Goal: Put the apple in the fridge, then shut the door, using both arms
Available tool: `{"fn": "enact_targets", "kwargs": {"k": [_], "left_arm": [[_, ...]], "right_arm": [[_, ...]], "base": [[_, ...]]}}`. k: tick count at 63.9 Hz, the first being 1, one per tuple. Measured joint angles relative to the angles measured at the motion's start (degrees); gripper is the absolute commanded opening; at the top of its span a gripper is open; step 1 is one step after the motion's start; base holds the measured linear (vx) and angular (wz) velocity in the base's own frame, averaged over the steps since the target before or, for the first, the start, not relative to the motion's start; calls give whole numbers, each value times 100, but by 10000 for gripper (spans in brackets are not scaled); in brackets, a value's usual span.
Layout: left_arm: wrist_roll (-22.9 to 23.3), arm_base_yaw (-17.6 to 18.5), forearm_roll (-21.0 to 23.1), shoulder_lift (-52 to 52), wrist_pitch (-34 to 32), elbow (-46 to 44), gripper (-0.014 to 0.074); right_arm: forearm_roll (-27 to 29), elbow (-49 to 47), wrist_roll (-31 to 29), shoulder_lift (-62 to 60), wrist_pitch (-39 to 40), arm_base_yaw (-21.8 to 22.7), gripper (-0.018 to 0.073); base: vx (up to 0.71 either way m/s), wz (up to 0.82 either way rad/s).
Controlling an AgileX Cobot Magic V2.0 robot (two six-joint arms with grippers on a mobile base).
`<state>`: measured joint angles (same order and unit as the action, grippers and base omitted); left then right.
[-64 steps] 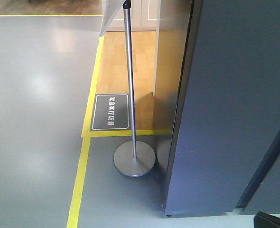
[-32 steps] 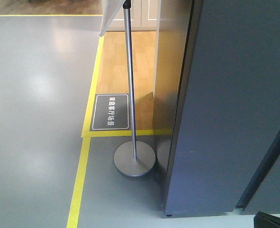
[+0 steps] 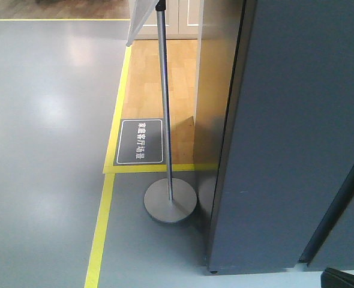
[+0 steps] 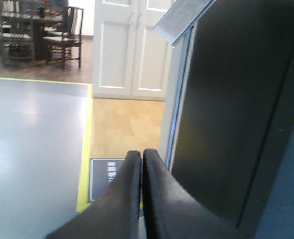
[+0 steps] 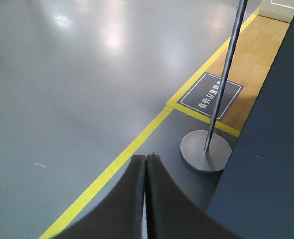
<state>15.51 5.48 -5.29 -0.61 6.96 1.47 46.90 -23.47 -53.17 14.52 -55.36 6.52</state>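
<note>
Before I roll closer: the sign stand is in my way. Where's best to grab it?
Grip the upright metal pole, coming from the open floor side on its left in the front view. Its thin round shaft suits a pinch; the flat disc base offers no hold, and the fridge crowds its right.

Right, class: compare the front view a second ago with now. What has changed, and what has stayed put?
A small dark shape at the left edge a second ago is gone; what it was cannot be told. The pole stand, floor sign, yellow tape and fridge are unchanged.
</note>
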Motion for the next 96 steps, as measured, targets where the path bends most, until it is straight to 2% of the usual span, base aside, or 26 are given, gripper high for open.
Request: {"fn": "enact_targets", "kwargs": {"k": [12, 21, 96], "left_arm": [[6, -467, -5, 0, -53, 0, -8], [6, -548, -5, 0, -53, 0, -8], [6, -548, -5, 0, -53, 0, -8]], "right_arm": [[0, 0, 0, 0, -5, 0, -4], [0, 0, 0, 0, -5, 0, -4], [-24, 0, 0, -188, 16, -61, -4]], "base": [[0, 0], [0, 0], [0, 0]]}}
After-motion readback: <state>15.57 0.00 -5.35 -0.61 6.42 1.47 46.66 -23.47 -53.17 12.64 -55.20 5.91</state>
